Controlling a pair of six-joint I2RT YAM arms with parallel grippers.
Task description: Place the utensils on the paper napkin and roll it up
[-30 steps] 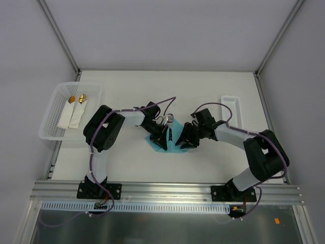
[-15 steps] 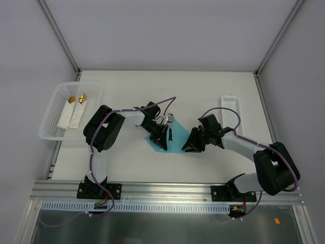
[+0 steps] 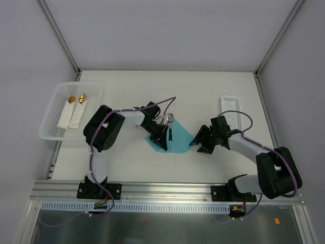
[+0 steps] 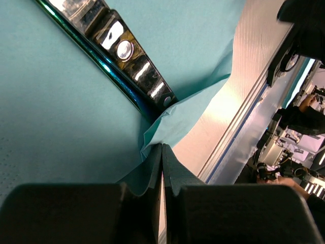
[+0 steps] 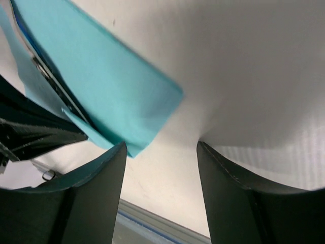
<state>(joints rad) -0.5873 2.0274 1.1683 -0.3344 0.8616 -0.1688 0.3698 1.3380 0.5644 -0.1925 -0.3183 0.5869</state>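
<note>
Well left of the paper napkin [image 3: 179,137], the basket [image 3: 47,127] holding two white rolls [image 3: 73,114] is out of your way. Your left tool [image 3: 161,136] stays clenched on the paper napkin's near-left edge, and the utensils [image 3: 170,120] lie on the napkin, heads poking past its far edge. Your right tool [image 3: 200,142] has backed off to the napkin's right, jaws spread and empty, so the rolling looks barely begun. The narrow tray [image 3: 231,109] sits further right of the napkin.

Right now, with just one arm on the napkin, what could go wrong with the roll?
The left jaws pinch only a thin fold of the paper napkin; pulling may tear it or let it slip. The utensils lie loose near that edge and could slide off. The right jaws stand open, clear of the napkin, so that side may drag.
</note>
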